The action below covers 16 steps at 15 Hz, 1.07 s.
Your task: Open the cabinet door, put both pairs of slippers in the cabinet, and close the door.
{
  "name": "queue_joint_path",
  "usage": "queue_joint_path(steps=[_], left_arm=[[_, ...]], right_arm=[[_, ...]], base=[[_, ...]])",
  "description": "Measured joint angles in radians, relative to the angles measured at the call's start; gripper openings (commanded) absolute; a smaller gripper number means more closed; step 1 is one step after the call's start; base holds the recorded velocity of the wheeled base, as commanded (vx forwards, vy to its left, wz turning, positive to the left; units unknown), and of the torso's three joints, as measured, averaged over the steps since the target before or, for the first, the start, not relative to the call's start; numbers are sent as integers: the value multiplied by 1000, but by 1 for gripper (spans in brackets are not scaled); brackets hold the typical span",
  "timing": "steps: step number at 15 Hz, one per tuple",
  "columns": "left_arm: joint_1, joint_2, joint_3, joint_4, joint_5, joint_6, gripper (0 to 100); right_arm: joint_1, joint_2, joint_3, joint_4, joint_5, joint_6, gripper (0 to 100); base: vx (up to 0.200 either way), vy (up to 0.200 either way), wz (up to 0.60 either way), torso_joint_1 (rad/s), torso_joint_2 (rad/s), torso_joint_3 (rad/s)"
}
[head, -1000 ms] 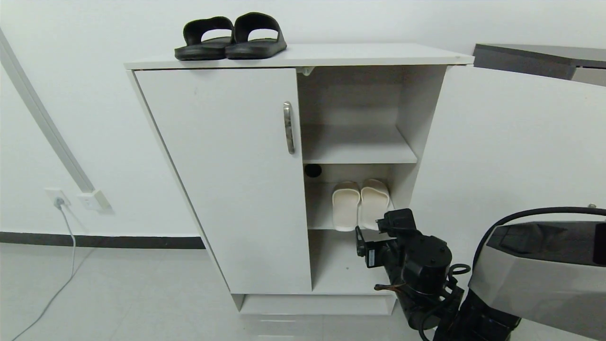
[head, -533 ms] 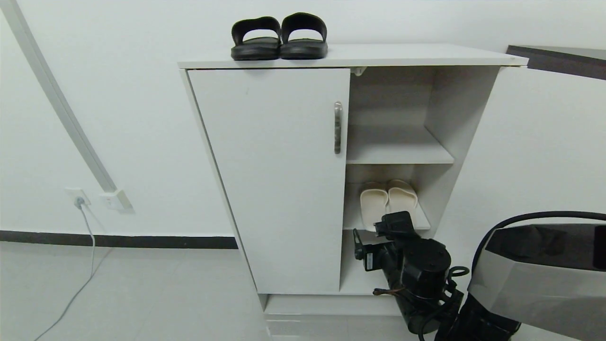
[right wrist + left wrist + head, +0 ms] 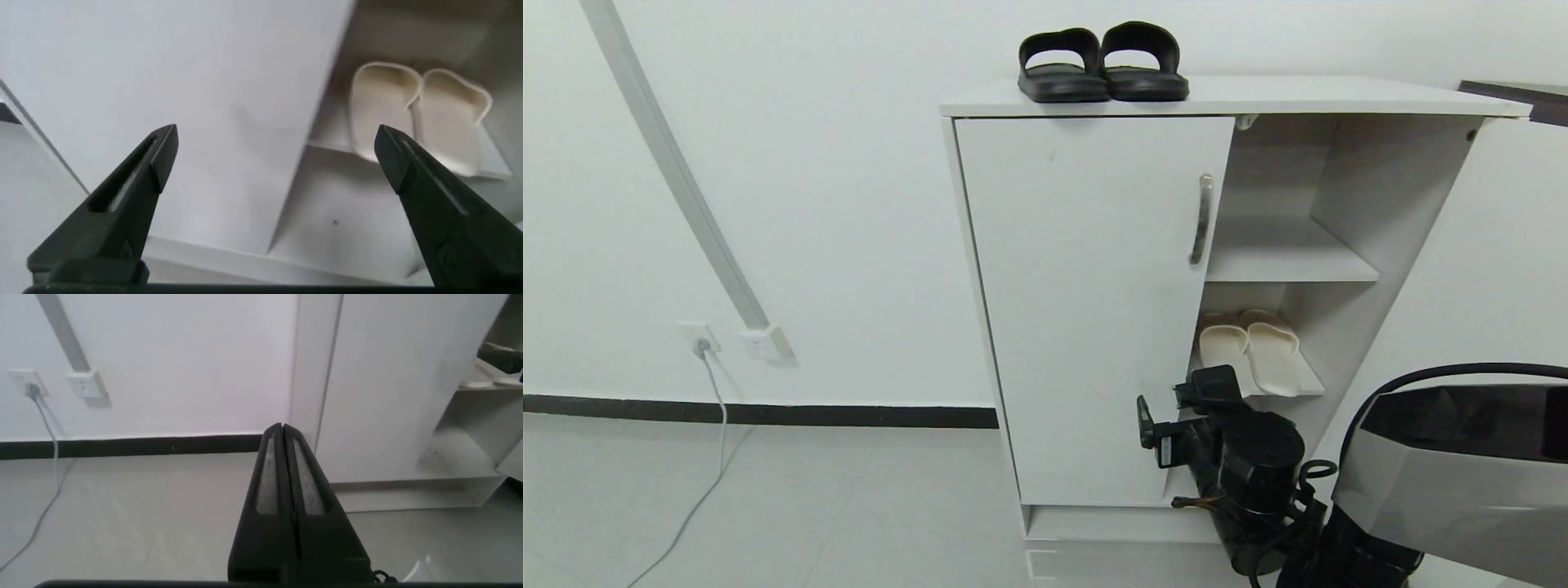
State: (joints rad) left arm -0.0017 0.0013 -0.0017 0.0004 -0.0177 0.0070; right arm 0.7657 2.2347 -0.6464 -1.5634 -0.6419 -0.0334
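The cabinet (image 3: pixel 1298 94) stands against the wall, its left door (image 3: pixel 1094 310) closed and its right door (image 3: pixel 1486 245) swung wide. In the head view the black slippers (image 3: pixel 1103 61) sit side by side on its top. The white slippers (image 3: pixel 1250 351) lie on the middle shelf inside, and the right wrist view looks slightly down at them from in front. The right gripper (image 3: pixel 276 139) hangs low before the closed door's edge, jaws spread and empty. The left gripper (image 3: pixel 283 433) has its fingers pressed together above the floor. The left wrist view takes in a wall socket (image 3: pixel 24 380).
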Motion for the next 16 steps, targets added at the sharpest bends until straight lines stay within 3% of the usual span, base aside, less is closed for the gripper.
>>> queue_joint_path(steps=[9, 16], left_arm=[[0, 0, 0, 0, 1, -2, 0], [0, 0, 0, 0, 1, -4, 0]], right_arm=[[-10, -20, 64, -6, 147, 0, 100], [-10, -18, 77, -6, 161, 7, 100]], base=[[0, 0, 0, 0, 0, 0], [0, 0, 0, 0, 0, 0]])
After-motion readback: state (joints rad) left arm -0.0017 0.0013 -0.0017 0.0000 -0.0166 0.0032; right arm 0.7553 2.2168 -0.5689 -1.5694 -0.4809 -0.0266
